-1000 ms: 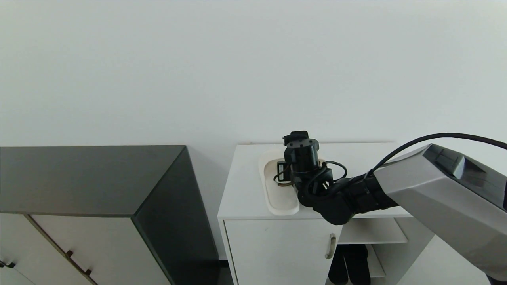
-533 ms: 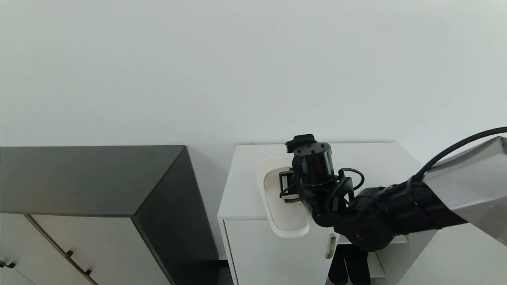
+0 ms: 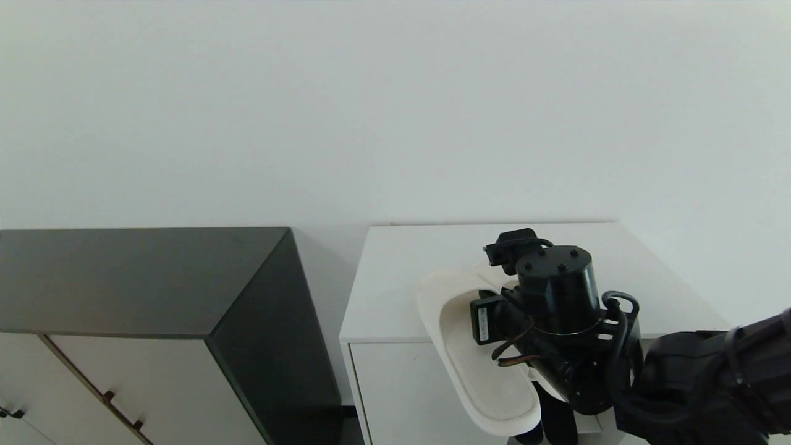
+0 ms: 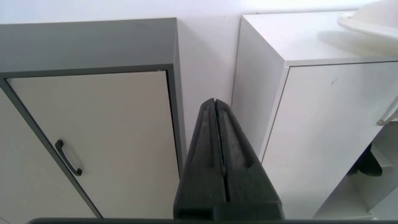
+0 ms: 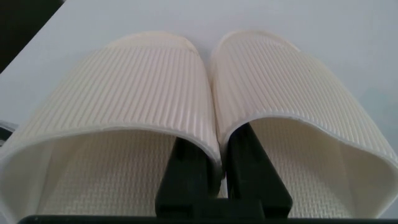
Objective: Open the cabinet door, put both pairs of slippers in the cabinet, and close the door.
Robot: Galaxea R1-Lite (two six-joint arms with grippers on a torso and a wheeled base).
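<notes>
Fingers (image 5: 186, 180) of the right gripper (image 5: 222, 177) run one into each of a pair of cream ribbed rubber slippers (image 5: 186, 81), under the straps. They pinch the two inner side walls together between them. The right wrist view shows this clamp, which the black wrist hides from the head camera. The head view gives the place: the pair hangs tilted, toes over the front of the white cabinet top (image 3: 395, 290), heels out past its edge toward 5 o'clock. The left wrist view adds that the toe end is lifted off that top, with a shadow beneath it. At 6 o'clock of the right wrist, dark slippers (image 3: 559, 423) stand on an open lower shelf. The left gripper (image 4: 214, 107) is pressed fully together with nothing between its fingers. It faces the gap between the white cabinet and a dark grey-topped cabinet with a beige door (image 4: 93, 137) at its 9 o'clock. That same view shows the flat white cabinet door (image 4: 323, 130) closed, its metal handle (image 4: 388, 115) at 3 o'clock.
</notes>
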